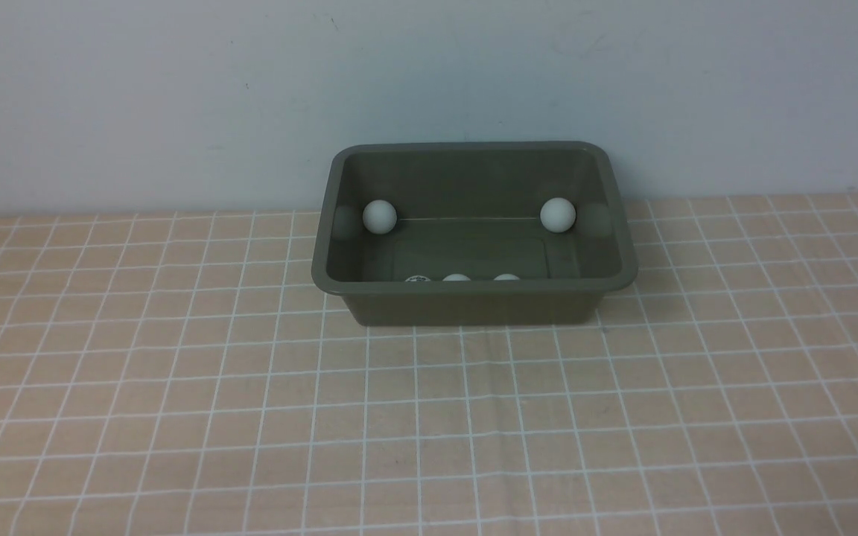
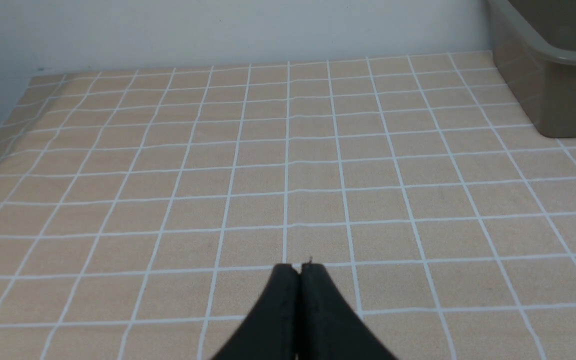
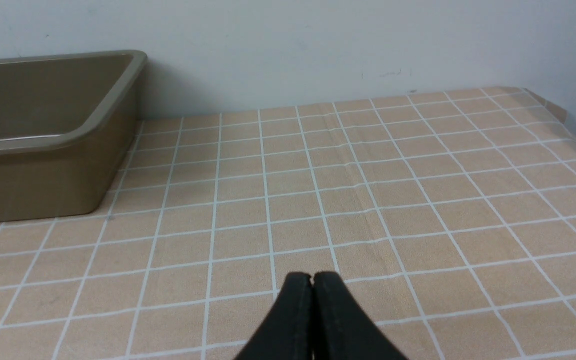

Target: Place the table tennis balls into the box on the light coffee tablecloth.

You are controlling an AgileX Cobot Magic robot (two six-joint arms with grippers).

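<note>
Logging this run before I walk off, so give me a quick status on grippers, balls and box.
Left gripper and right gripper shut, both empty. Five balls visible inside box. Nothing seen blocking box opening.

Wrist views, both facing tablecloth (image 2: 258, 210)
</note>
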